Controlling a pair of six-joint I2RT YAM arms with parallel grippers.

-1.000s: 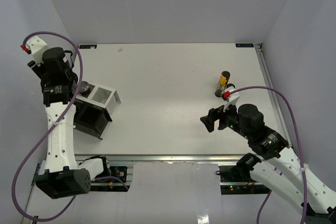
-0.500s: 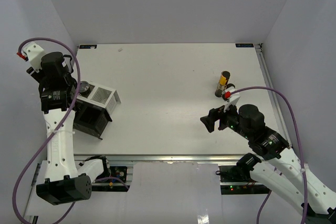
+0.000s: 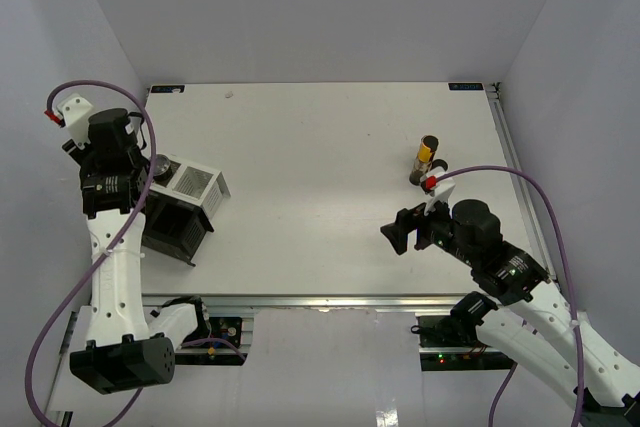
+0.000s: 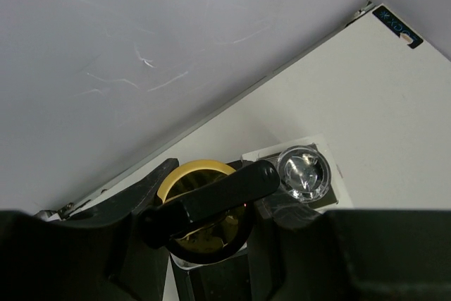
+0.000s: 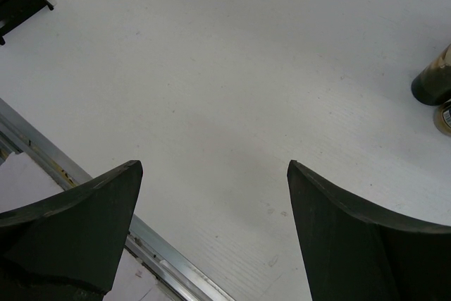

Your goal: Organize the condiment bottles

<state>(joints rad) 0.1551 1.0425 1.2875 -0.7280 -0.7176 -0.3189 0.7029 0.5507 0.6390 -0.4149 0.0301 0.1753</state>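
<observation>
The tall clear bottle's gold cap (image 4: 184, 174) sits between the fingers of my left gripper (image 4: 215, 192) at the rack's back-left corner. The fingers hug it on both sides, and a black bar crosses it. The squat clear jar (image 4: 303, 173) stands in the compartment next to it and also shows in the top view (image 3: 158, 164). My left gripper (image 3: 148, 175) hangs over the black-and-white rack (image 3: 195, 189). The slim dark yellow-labelled bottle (image 3: 426, 157) stands beside a small jar at the right and shows at the edge of the right wrist view (image 5: 433, 82). My right gripper (image 3: 402, 232) is open and empty above the table (image 5: 211, 167).
The rack (image 4: 325, 147) stands at the table's left side close to the left wall. A metal rail (image 5: 151, 252) runs along the table's near edge under my right gripper. Walls enclose the table on the left, back and right.
My left wrist came down a little and shifted slightly sideways while the gripper stayed over the rack. My right gripper has hardly moved.
</observation>
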